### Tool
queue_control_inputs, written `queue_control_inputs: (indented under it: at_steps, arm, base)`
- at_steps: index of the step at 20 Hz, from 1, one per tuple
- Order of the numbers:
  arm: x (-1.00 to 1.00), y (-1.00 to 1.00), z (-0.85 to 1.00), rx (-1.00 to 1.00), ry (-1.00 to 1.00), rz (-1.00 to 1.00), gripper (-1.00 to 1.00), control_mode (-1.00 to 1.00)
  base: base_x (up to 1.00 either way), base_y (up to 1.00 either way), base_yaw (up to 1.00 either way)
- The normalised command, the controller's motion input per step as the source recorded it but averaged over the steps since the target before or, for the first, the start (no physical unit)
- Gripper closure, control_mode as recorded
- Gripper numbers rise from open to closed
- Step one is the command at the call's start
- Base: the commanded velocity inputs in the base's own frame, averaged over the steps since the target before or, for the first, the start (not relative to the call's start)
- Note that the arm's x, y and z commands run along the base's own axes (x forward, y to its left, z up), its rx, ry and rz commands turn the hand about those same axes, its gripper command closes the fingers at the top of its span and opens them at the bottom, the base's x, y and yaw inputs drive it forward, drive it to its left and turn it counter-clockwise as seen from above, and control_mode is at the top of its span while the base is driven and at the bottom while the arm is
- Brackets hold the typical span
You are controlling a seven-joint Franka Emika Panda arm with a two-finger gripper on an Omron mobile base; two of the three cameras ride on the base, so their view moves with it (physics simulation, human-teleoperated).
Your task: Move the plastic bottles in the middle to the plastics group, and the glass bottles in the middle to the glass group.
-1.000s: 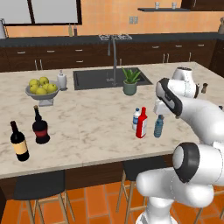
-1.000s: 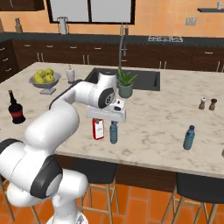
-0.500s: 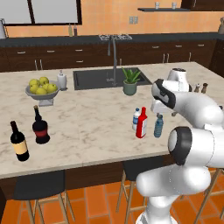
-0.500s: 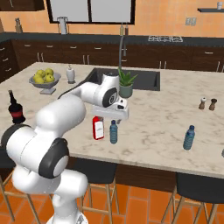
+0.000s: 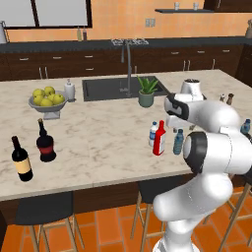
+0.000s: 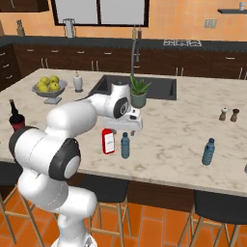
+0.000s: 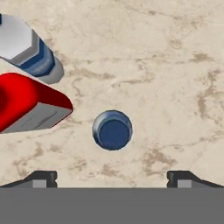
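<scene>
Three bottles stand together mid-counter: a flat-sided red glass bottle (image 5: 159,140) (image 6: 108,141) (image 7: 26,107), a whitish-clear plastic bottle (image 5: 153,133) (image 7: 30,50) with a blue label, and a translucent blue plastic bottle (image 5: 178,141) (image 6: 125,145). My gripper (image 5: 175,124) (image 6: 126,129) (image 7: 112,178) hangs open nearly above the blue bottle, whose round cap (image 7: 112,130) shows from above just ahead of the fingertips (image 7: 41,177), untouched. The glass group, a squat wine bottle (image 5: 45,141) (image 6: 15,118) and a slim one (image 5: 20,158), stands far left. The plastics group's blue bottle (image 6: 208,151) (image 5: 245,126) stands far right.
A potted plant (image 5: 146,91) (image 6: 138,92) and the sink (image 5: 118,88) lie just beyond the bottles. A fruit bowl (image 5: 47,101) sits at the left, salt and pepper shakers (image 6: 228,114) at the right. Stools stand under the counter's front edge (image 5: 98,182).
The arm's upper links have swung while the hand stayed over the middle bottles, dropping slightly. The jaws remain open and no bottle has moved.
</scene>
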Motion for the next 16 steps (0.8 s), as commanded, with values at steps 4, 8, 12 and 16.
queue_control_inputs:
  at_steps: [4, 8, 12, 16]
  arm:
    - [0.34, -0.05, -0.26, 0.00, 0.01, 0.00, -1.00, -1.00]
    - [0.31, -0.15, -0.16, 0.02, 0.00, 0.00, -1.00, -1.00]
    - [0.06, -0.08, -0.11, 0.01, 0.00, 0.00, -1.00, -1.00]
    - [0.00, 0.00, -0.10, 0.00, 0.00, 0.00, -1.00, -1.00]
  base:
    - [0.00, 0.00, 0.00]
    - [0.00, 0.00, 0.00]
    - [0.00, 0.00, 0.00]
    - [0.00, 0.00, 0.00]
